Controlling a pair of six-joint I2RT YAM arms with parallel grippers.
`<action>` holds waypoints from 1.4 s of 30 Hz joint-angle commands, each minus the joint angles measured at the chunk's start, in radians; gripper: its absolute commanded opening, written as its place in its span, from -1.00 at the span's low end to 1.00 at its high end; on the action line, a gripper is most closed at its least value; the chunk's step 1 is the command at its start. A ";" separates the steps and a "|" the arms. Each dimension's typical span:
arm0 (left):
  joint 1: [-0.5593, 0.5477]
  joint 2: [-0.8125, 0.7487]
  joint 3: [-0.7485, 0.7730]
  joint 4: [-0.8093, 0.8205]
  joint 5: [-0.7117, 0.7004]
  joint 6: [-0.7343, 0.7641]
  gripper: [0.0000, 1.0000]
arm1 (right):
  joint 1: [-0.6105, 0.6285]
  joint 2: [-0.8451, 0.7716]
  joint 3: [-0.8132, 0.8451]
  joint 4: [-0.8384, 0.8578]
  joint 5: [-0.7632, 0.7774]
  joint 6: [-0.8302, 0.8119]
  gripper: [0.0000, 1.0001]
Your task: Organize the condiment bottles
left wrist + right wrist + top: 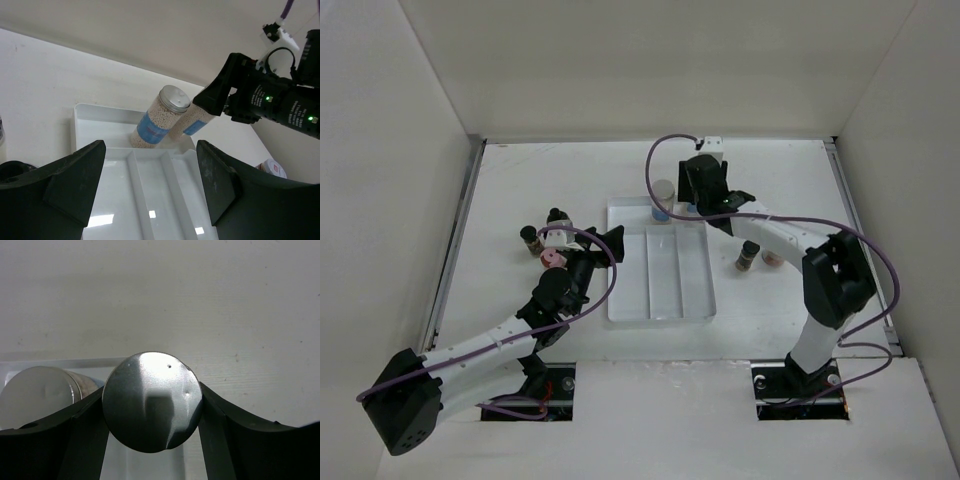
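My right gripper point(700, 205) is shut on a silver-capped bottle point(151, 400) with pale beads and a blue label point(196, 125), at the far right corner of the white four-compartment tray point(660, 300). A matching silver-capped bottle point(663, 196) stands just left of it in the tray's far end; it also shows in the left wrist view point(159, 120) and the right wrist view point(42, 390). My left gripper point(607, 244) is open and empty at the tray's left edge, its jaws wide apart over the compartments point(151, 155).
Left of the tray stand a dark-capped brown bottle point(529, 238), a black pointed-cap bottle point(557, 216) and a pink-capped one point(553, 258). Right of the tray are a brown bottle point(747, 259) and a pink-capped bottle point(772, 259). White walls enclose the table.
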 commanded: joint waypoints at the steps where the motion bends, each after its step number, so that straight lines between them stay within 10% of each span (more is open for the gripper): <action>1: 0.008 -0.017 -0.003 0.057 0.008 -0.008 0.45 | 0.000 0.003 0.047 0.093 0.018 0.028 -0.01; 10: 0.008 -0.015 -0.005 0.058 0.008 -0.008 0.45 | 0.004 -0.016 0.019 0.042 0.048 0.065 0.76; 25: 0.001 -0.014 -0.005 0.058 0.008 -0.009 0.45 | -0.241 -0.561 -0.499 -0.025 0.194 0.255 0.90; 42: -0.009 -0.023 -0.008 0.054 0.011 -0.019 0.45 | -0.333 -0.494 -0.625 -0.119 0.137 0.345 1.00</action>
